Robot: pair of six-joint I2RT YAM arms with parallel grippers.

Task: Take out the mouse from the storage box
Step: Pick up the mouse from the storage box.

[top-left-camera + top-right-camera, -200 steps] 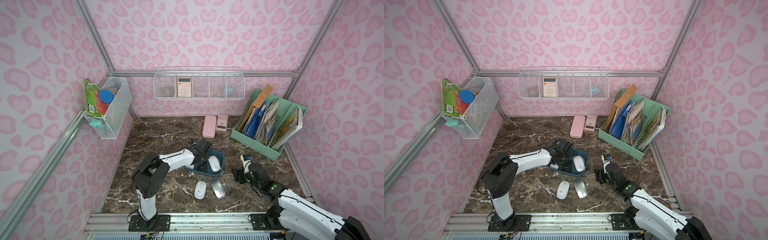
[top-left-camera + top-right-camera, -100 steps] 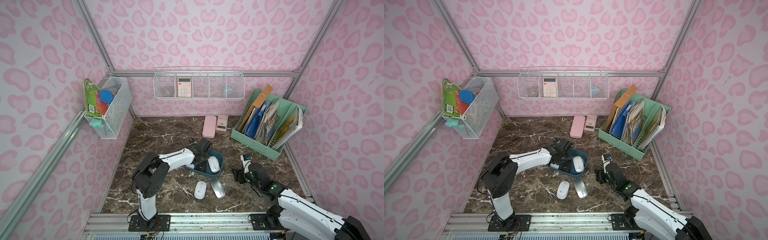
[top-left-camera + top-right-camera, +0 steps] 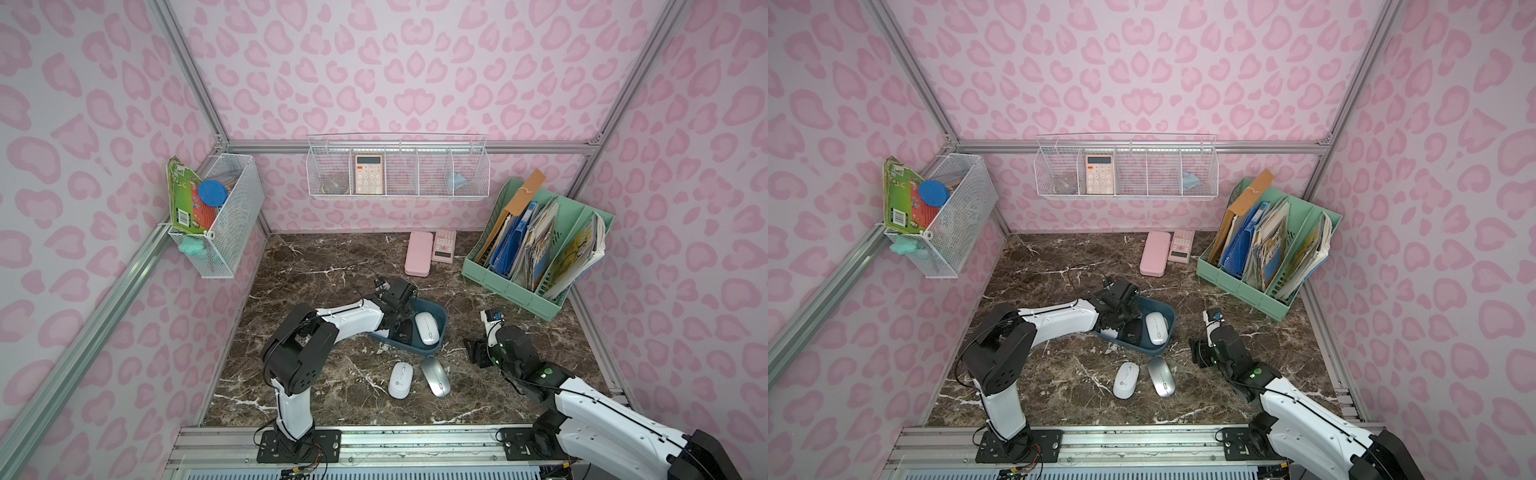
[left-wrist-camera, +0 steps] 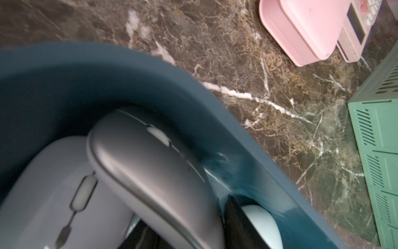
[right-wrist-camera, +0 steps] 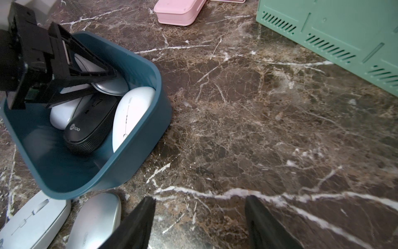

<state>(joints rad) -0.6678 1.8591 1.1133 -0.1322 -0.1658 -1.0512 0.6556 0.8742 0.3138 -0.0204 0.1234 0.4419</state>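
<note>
While dipping into the storage box (image 5: 148, 133), left gripper (image 5: 106, 84): fingers are sitting beside grey mouse (image 4: 150, 172) — cannot tell if squeezing.
Grey mouse: is lying inside box.
Right gripper (image 5: 199, 200): fingers are standing apart.

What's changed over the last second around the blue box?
Nothing visibly moved. The left gripper is still down in the storage box, the right gripper is still open beside it, and the white mouse and silver mouse still lie on the table in front.
</note>
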